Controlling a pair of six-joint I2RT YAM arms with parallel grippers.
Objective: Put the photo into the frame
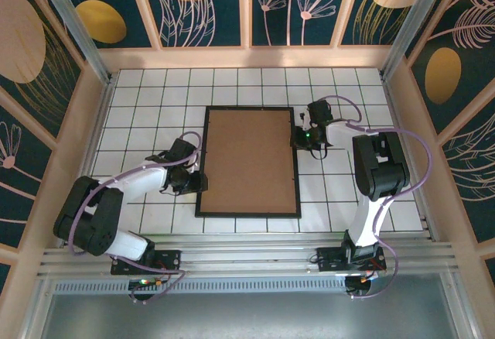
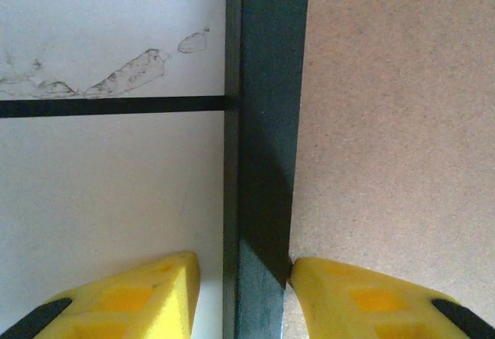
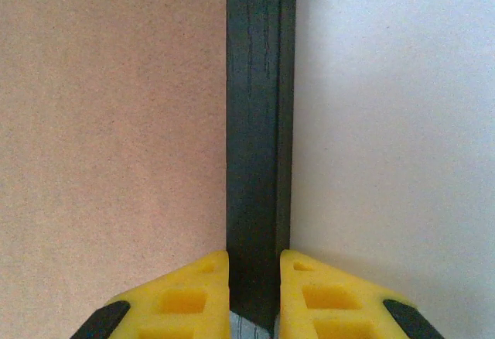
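Black frame (image 1: 247, 212) lay flat on the tiled table (image 1: 155, 91), a brown board (image 1: 251, 161) inside it. From above, the left gripper (image 1: 199, 180) sat at its left rail and the right gripper (image 1: 300, 139) at its right rail.

Left wrist: yellow fingers (image 2: 147, 292) stood apart astride the rail, board to their right.

Right wrist: fingers (image 3: 186, 296) pinched the rail narrowly, board to their left.

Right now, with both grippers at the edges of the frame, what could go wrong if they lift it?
1. The right gripper looks clamped on one rail of the frame, while the left gripper stands open astride the other rail; a lift could tilt or twist the frame.
2. The brown backing board may be loose and could slide out.
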